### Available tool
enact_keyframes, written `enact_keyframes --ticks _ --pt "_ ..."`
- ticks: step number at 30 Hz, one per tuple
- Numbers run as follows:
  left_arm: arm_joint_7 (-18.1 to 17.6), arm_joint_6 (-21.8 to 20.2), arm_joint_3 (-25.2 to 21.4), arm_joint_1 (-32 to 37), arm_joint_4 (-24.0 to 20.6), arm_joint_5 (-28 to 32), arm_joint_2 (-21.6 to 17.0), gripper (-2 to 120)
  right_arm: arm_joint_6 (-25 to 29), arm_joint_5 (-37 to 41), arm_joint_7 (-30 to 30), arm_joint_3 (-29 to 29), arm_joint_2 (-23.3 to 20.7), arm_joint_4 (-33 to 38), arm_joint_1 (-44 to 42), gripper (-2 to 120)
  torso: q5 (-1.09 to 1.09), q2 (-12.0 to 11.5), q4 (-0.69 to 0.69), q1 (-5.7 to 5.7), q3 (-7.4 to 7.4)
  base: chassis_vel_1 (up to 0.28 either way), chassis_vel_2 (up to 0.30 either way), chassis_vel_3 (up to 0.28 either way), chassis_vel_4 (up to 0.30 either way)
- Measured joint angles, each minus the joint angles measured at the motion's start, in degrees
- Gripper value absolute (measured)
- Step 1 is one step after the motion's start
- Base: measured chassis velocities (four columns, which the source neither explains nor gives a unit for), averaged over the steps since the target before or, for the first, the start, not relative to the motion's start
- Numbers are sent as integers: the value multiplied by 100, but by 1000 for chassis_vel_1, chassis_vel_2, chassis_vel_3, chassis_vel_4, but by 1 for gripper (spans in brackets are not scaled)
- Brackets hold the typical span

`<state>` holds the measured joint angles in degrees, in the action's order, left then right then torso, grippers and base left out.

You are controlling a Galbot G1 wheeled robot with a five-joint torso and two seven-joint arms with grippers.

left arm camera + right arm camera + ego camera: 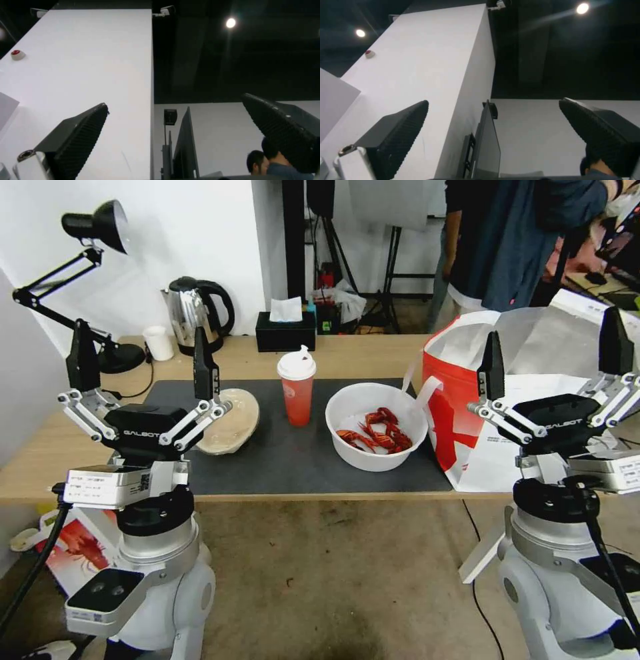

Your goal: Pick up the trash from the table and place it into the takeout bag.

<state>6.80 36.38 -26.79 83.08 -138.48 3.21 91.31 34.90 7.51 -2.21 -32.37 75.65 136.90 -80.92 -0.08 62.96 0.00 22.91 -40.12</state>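
Head view: both the left gripper point(140, 360) and right gripper point(555, 350) point up with fingers spread wide and empty, while the beige bowl point(229, 430), red cup point(297, 387) and crayfish bowl point(376, 427) sit on the desk point(60, 453) beside the takeout bag point(467, 413).

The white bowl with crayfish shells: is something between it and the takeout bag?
Nothing visible: the white bowl sits on the black mat directly beside the takeout bag, with only a white strap handle hanging near it.
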Motion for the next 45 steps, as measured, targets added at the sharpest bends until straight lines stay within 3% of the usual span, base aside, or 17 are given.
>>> enact_keyframes --ticks 17,25,39,45 --pt "0 -3 -19 2 -27 -12 0 100 0 11 -1 -9 -33 20 -8 100 0 0 0 0 0 0 0 0 0" --pt "-1 -6 -10 7 -29 -22 -1 100 -320 426 -42 174 -349 126 40 100 0 0 0 0 0 0 0 0 0" --pt "-1 -9 -11 21 -28 -44 -1 100 -1861 2073 312 561 -1396 198 678 100 0 0 0 0 0 0 0 0 0" --pt "0 -15 -13 19 -3 -54 0 100 -2906 3107 725 716 -1943 439 1125 100 1 0 0 0 0 0 0 0 0"
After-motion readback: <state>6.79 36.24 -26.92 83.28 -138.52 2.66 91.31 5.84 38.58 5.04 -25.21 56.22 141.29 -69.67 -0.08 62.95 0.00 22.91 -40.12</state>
